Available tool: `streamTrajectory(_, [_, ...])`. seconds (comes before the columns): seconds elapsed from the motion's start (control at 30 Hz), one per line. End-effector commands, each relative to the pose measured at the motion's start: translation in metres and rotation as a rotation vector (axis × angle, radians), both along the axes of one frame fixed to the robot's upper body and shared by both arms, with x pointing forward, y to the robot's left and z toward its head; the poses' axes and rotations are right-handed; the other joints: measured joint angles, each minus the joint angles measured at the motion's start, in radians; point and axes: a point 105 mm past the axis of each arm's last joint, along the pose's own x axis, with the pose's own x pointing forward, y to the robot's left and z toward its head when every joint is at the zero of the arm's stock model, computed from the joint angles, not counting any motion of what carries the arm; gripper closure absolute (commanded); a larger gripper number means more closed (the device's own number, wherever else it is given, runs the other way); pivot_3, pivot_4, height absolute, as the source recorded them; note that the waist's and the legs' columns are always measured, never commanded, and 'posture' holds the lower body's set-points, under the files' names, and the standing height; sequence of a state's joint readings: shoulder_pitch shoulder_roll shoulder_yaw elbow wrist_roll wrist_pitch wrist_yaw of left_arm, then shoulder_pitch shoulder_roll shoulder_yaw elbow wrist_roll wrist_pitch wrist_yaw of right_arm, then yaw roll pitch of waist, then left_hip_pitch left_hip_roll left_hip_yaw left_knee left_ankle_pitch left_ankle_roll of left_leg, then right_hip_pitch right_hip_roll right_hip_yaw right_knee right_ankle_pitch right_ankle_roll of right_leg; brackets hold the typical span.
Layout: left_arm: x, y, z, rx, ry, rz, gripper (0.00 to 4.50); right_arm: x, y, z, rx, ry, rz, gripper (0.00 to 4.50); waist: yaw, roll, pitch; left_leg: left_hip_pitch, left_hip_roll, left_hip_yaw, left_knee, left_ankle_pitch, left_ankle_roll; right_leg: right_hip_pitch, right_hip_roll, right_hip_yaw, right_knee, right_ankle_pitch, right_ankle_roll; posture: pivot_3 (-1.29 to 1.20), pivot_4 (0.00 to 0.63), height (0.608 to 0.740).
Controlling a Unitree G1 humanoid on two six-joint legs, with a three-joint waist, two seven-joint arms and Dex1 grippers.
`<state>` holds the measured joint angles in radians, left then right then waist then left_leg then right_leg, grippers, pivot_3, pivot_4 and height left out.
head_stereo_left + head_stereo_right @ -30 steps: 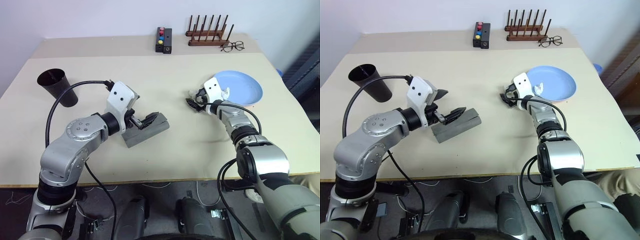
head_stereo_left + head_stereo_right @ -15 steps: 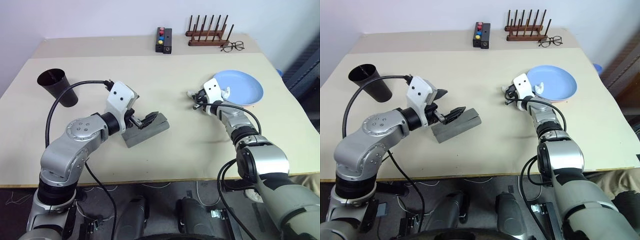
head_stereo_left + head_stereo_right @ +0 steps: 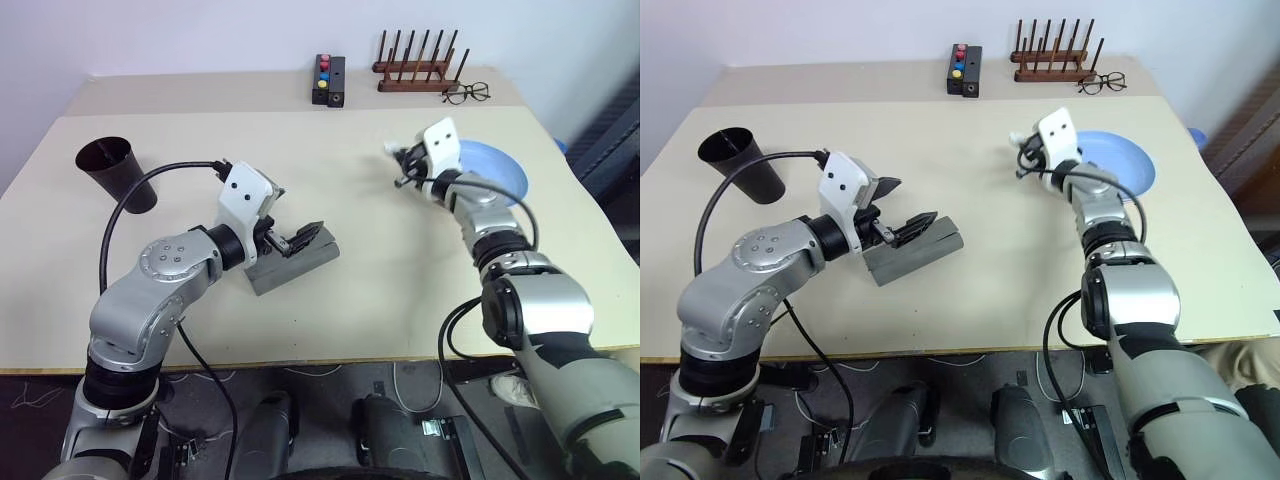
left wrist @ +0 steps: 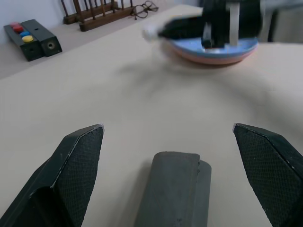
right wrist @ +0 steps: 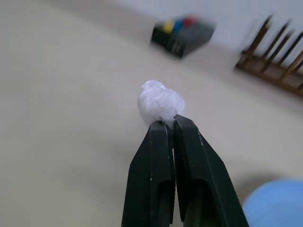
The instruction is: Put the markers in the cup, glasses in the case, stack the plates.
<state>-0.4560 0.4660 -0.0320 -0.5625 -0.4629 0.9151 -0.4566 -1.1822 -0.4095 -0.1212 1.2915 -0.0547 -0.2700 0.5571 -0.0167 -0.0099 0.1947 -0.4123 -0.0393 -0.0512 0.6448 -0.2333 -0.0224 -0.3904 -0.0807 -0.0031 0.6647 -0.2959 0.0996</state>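
Note:
My right gripper is shut on a small white crumpled wad, held in the air above the table just left of the plates. The light blue plate rests on the salmon pink plate at the right. The grey case lies closed at centre left. My left gripper stands open and level just above the case's near end, one finger on either side. The black cup stands upright at the far left. The markers are out of view.
Along the back edge sit a black box with coloured buttons, a wooden peg rack and thin clear-lens eyeglasses. A black cable loops from my left arm near the cup.
My right gripper closed on the white wad beside the plates and lifted it up off the table. The left gripper and the case stayed put.

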Motion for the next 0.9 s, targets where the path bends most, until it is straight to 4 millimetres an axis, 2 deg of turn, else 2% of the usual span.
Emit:
streamTrajectory(0.03, [-0.010, -0.013, 0.009, -0.036, -0.035, -0.103, 0.00, -0.001, -0.015, 0.039, -0.017, -0.104, -0.012, 4.44, 0.000, 0.000, 0.000, 0.000, 0.000, 0.000, 0.000, 0.000, 0.000, 0.000, 0.000, 0.000, 0.000, 0.000, 0.000, 0.00, 0.150, 0.740])
streamTrajectory(0.17, [-0.015, -0.020, 0.009, -0.060, -0.024, -0.191, 0.00, -0.006, -0.046, 0.038, -0.093, -0.078, -0.078, 4.44, 0.000, 0.000, 0.000, 0.000, 0.000, 0.000, 0.000, 0.000, 0.000, 0.000, 0.000, 0.000, 0.000, 0.000, 0.000, 0.00, 0.150, 0.740])
streamTrajectory(0.4, [-0.015, -0.022, 0.007, -0.023, -0.029, -0.284, 0.00, -0.017, -0.097, 0.013, -0.192, 0.029, -0.201, 4.44, -0.003, 0.000, 0.000, 0.000, 0.000, 0.000, 0.000, -0.001, 0.002, 0.000, 0.000, 0.001, 0.000, 0.000, 0.000, 0.00, 0.150, 0.740])
streamTrajectory(0.67, [-0.007, -0.027, 0.006, -0.003, -0.055, -0.305, 0.00, -0.026, -0.121, -0.009, -0.195, 0.105, -0.265, 4.44, -0.003, 0.000, 0.000, 0.000, 0.000, 0.002, 0.000, -0.001, 0.002, 0.000, 0.000, 0.001, -0.001, 0.000, 0.000, 0.00, 0.150, 0.740])
streamTrajectory(0.77, [-0.006, -0.028, 0.006, -0.003, -0.060, -0.308, 0.00, -0.028, -0.124, -0.013, -0.188, 0.130, -0.260, 3.63, -0.002, 0.000, 0.000, 0.000, 0.000, 0.002, 0.000, -0.001, 0.003, 0.000, 0.000, 0.001, -0.001, 0.000, 0.000, 0.00, 0.150, 0.740])
streamTrajectory(0.9, [-0.005, -0.028, 0.005, -0.004, -0.061, -0.308, 0.00, -0.028, -0.124, -0.013, -0.187, 0.134, -0.256, 1.66, -0.002, 0.000, 0.000, 0.000, 0.000, 0.002, 0.000, -0.002, 0.003, 0.000, 0.000, 0.001, -0.001, 0.000, 0.000, 0.00, 0.150, 0.740])
